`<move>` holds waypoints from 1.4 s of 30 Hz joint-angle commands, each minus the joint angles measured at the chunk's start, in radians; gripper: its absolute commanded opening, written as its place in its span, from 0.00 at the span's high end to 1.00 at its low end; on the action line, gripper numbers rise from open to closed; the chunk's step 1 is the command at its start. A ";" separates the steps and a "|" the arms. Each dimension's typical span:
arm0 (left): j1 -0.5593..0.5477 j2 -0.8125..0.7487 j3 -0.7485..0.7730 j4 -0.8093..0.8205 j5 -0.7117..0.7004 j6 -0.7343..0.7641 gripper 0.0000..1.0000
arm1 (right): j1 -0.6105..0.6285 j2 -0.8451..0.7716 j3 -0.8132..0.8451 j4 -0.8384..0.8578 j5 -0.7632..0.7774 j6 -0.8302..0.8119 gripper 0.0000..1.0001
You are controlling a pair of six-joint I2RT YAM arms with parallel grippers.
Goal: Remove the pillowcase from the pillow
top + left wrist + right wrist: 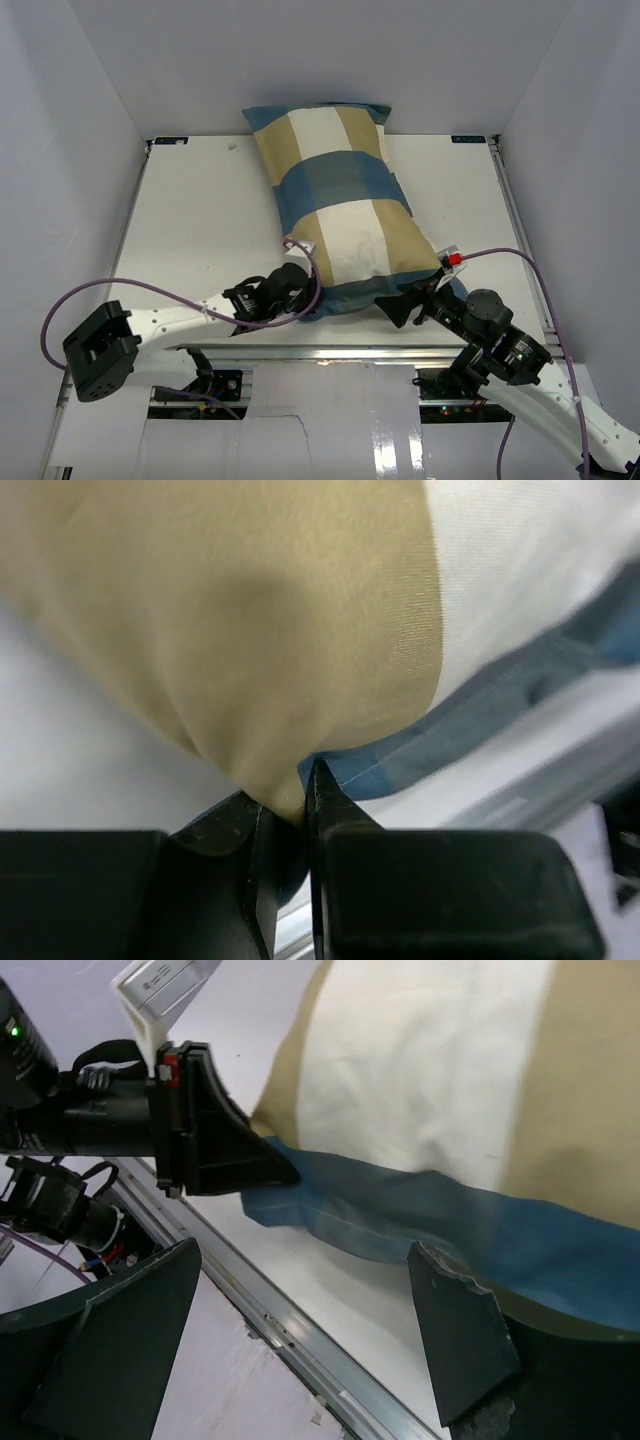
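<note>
At table [190,240] edge, left pincer [306,785] seemingly pinches pillowcase [340,195].

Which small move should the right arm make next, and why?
Probably ease the right gripper forward and close it on the blue hem of the pillowcase. The left gripper already pinches the near corner, while the right one is open, with the hem lying just ahead between its fingers.
</note>
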 commanded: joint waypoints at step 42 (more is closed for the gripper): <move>0.769 0.873 0.874 0.259 0.574 0.119 0.07 | 0.003 0.118 -0.051 0.108 0.194 -0.086 0.07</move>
